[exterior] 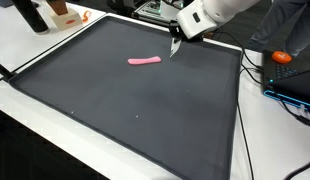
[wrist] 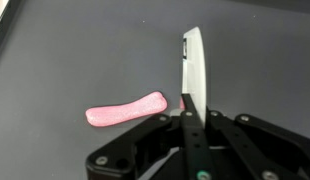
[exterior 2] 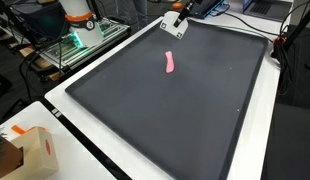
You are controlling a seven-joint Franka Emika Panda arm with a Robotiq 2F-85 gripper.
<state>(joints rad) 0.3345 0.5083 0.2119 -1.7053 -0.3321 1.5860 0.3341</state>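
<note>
A pink, elongated soft piece (exterior: pixel 145 60) (exterior 2: pixel 169 64) lies flat on the big black mat (exterior: pixel 125 115) (exterior 2: pixel 185 110). In the wrist view the pink piece (wrist: pixel 127 110) sits just left of my fingers. My gripper (wrist: pixel 188 106) is shut on a thin white blade-like tool (wrist: pixel 193 62) that sticks out ahead of the jaws, edge-on to the camera. In both exterior views the gripper (exterior: pixel 178 40) (exterior 2: pixel 179 28) hangs over the mat's far part, a short way from the pink piece, with the tool's tip close to the mat. Whether the tip touches the mat is unclear.
The mat covers most of a white table (exterior: pixel 25 105). An orange and white box (exterior 2: pixel 25 150) stands off the mat's corner, with a dark bottle (exterior: pixel 33 15) beside it. An orange object (exterior: pixel 283 58), cables and a blue-edged device (exterior: pixel 295 88) lie past the mat's side.
</note>
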